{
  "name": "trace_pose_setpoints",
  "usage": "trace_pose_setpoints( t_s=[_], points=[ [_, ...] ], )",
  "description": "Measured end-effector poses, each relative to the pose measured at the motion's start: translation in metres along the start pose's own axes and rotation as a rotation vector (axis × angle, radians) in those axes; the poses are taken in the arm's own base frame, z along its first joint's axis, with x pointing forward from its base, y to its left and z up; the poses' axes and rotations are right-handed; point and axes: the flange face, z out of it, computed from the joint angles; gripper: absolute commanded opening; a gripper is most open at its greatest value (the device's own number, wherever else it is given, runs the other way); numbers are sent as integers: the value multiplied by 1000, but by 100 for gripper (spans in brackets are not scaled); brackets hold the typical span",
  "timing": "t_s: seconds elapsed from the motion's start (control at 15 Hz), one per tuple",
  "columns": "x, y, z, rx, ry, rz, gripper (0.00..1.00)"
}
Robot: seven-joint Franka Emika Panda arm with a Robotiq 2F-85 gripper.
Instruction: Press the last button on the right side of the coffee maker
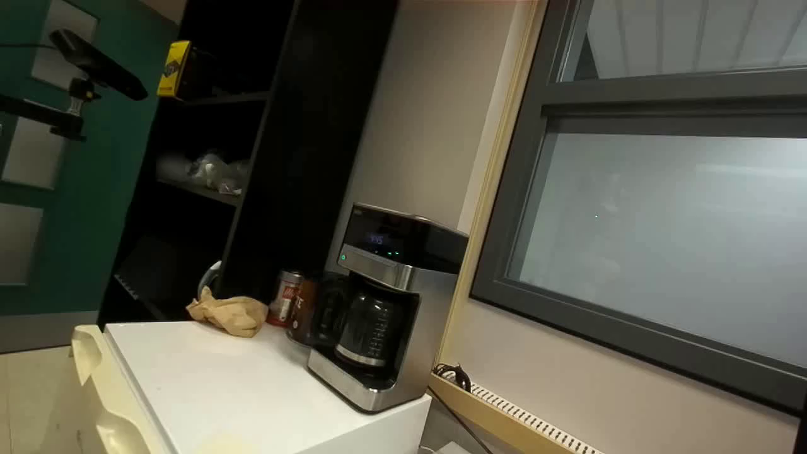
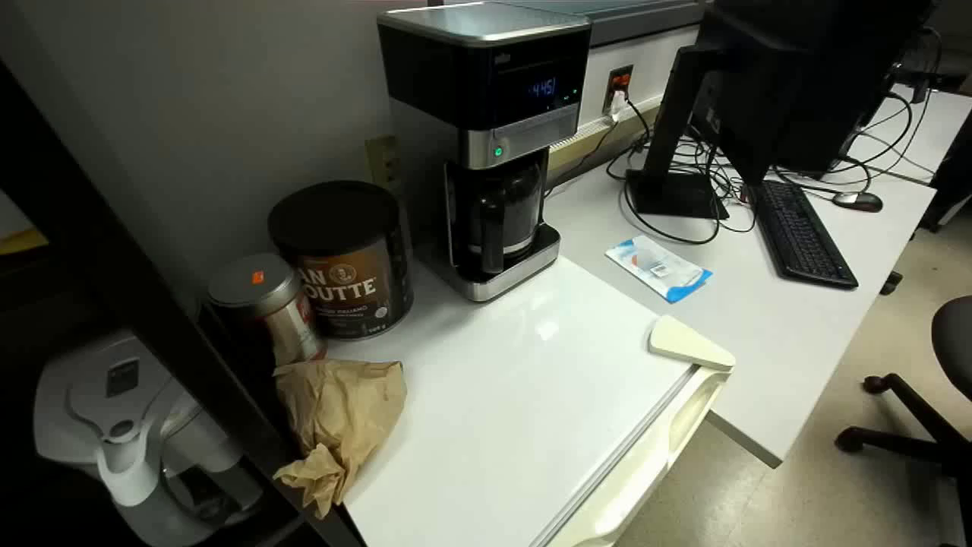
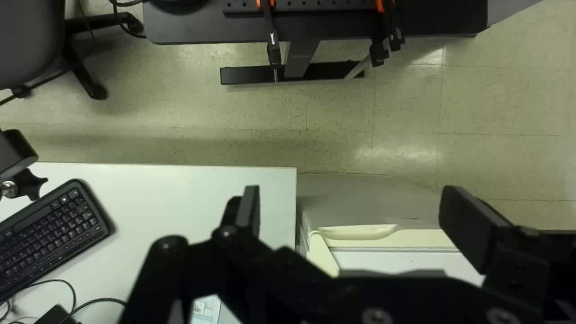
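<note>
Leftmost on the desk (image 2: 493, 410) in an exterior view stood a silver-lidded can (image 2: 266, 311), then a brown coffee tin (image 2: 342, 266), with a crumpled paper bag (image 2: 345, 418) just beside them. To their right was my target, the coffee maker (image 2: 482, 114), upright on that same desk, its carafe (image 2: 507, 216) in place. A green light (image 2: 498, 152) glowed at the left end of its silver strip (image 2: 531, 135); above it the clock (image 2: 542, 88) read what looked like 4:45, with tiny green marks (image 2: 574, 92) toward the right. So the machine had power, but I could not make out the last button on the right, nor tell whether those marks meant it had been pressed. Farther right, a packet (image 2: 659, 267) and a keyboard (image 2: 806, 232) lay on the neighbouring desk (image 2: 763, 334).

My hand (image 3: 351, 195) showed in the wrist view only, its fingers (image 3: 249, 209) spread well apart and holding nothing, a cream drawer front (image 3: 405, 237) visible through the gap. The coffee maker was outside that view, and I was touching no part of it. I judged the press undone: I had yet to draw the fingers together, come round to the front and push the rightmost button.
</note>
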Motion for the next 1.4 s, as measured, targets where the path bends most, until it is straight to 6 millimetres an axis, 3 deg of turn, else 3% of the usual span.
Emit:
trace_pose_setpoints(
  t_s=[0.87,1.4],
  points=[
    [1,0,0,0,3,0,100],
    [26,0,11,-8,72,-4,100]
  ],
)
